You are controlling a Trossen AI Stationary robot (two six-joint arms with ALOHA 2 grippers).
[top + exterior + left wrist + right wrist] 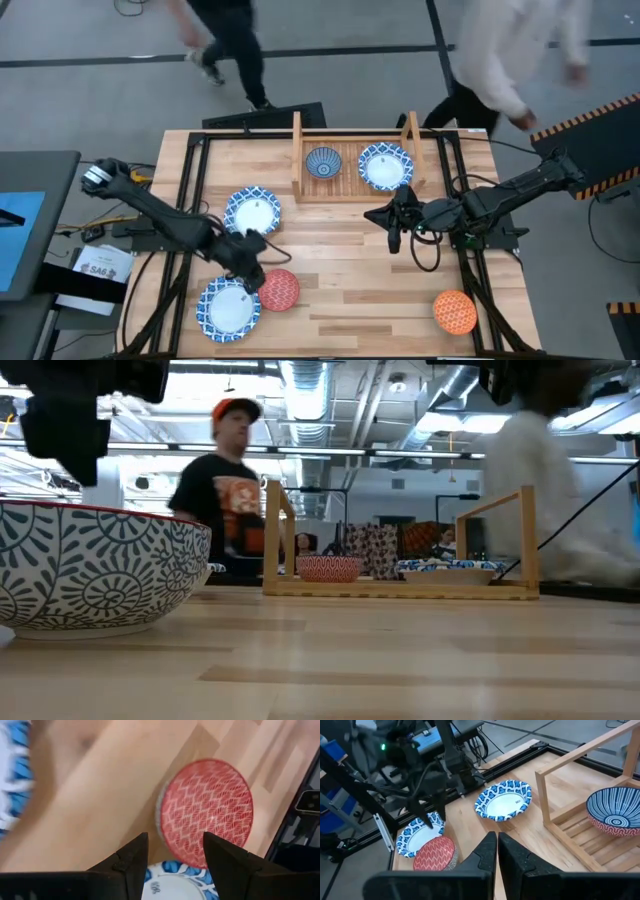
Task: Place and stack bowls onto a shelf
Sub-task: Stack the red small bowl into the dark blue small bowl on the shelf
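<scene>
1. On the shelf (300, 160), at 12 o'clock on the table (340, 300), two bowls already sit: the blue bowl (323, 162) toward its 9 o'clock side and a white bowl (385, 166) toward its 3 o'clock side. Nothing is stacked on either as far as the high view shows.

2. Four bowls wait on the table. A second white bowl (252, 211) lies at about 9 o'clock from the table's centre, a third white bowl (228, 308) at 7 o'clock, the red bowl (279, 289) touching or just beside it, and the orange bowl (455, 311) alone at 4 o'clock. Only three white bowls are visible here, six bowls in all.

3. The left gripper (252, 262) hovers between the two loose white bowls, just at 11 o'clock from the red bowl; in the left wrist view its fingers (131, 862) are spread apart and empty, with the red bowl straight ahead of them.

4. The right gripper (392, 222) hangs just at 6 o'clock from the shelf, fingers pressed together on nothing, seemingly waiting.

5. Judged from this, the job is roughly a third done; the red bowl looks like the next pick, and stacking has yet to begin.

6. Two people (225, 40) pass beyond the table's 12 o'clock edge.
</scene>
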